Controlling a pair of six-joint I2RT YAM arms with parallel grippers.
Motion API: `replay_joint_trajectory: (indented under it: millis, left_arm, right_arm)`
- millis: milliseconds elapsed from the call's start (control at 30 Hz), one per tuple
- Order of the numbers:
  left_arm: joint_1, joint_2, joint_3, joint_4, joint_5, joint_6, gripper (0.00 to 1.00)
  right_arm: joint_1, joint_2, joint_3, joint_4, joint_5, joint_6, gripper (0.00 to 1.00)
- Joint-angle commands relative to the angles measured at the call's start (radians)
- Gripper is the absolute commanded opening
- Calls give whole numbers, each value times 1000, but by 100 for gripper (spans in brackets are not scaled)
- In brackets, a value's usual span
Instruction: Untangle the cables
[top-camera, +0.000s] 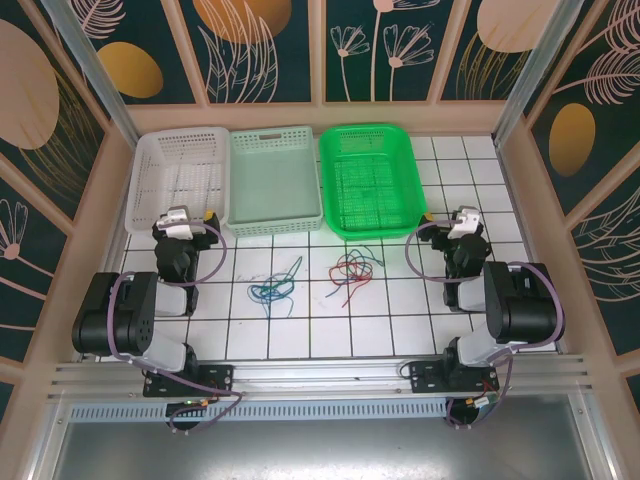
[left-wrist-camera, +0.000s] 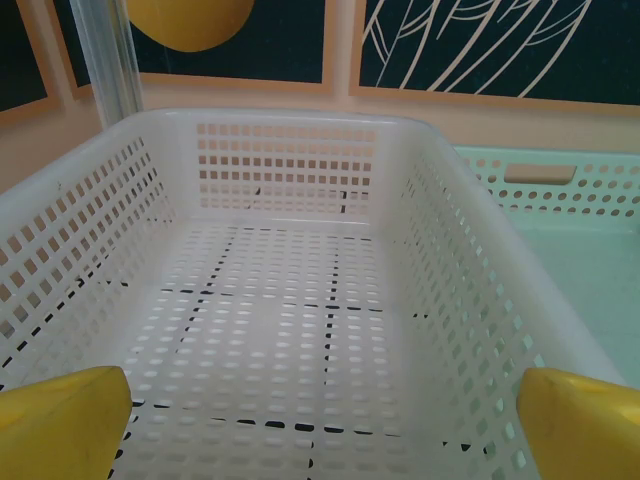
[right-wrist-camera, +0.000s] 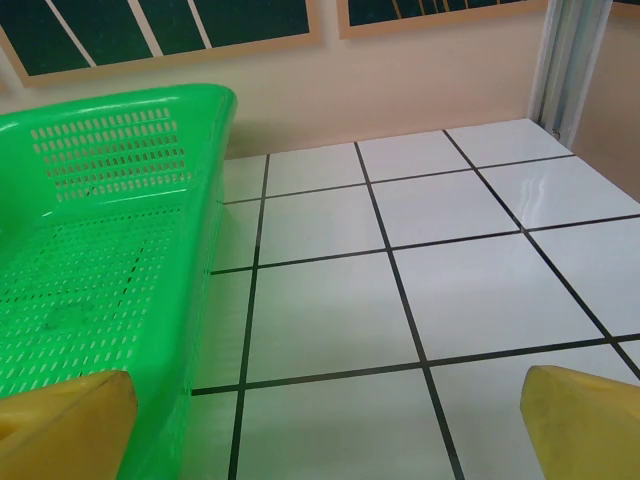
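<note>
Cables (top-camera: 350, 270) loose on table (top-camera: 400, 322), centre: blue-teal clump left, red-dark clump right, apart. Left end effector (left-wrist-camera: 320, 425) at white basket (top-camera: 175, 137) near edge, fully open, holding nothing. Right end effector (right-wrist-camera: 325, 425) beside green basket (top-camera: 365, 131), fully open, holding nothing.

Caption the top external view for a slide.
Thin cables lie tangled on the tiled table between the left arm and the right arm, before white basket, mint basket and green basket.

A white basket (left-wrist-camera: 290, 170) spans the centre, with dark floor lines visible through its holes. A pale green basket (left-wrist-camera: 560, 190) sits at 3 o'clock. The left gripper (left-wrist-camera: 320, 435) shows yellow fingertips (left-wrist-camera: 60, 425) wide apart at 7 and 5 o'clock.
</note>
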Motion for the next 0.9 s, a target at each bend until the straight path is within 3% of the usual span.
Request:
replay_joint_trajectory:
  millis: [0, 700, 867]
  left_arm:
    - [0, 6, 6, -2, 3, 2, 99]
    - [0, 6, 7, -2, 2, 2, 99]
    - [0, 0, 4, -2, 3, 3, 99]
  right_arm:
    - [-7, 5, 12, 4, -12, 1, 99]
    - [-11, 5, 14, 2, -18, 6, 99]
    - [-12, -24, 47, -72, -35, 1, 89]
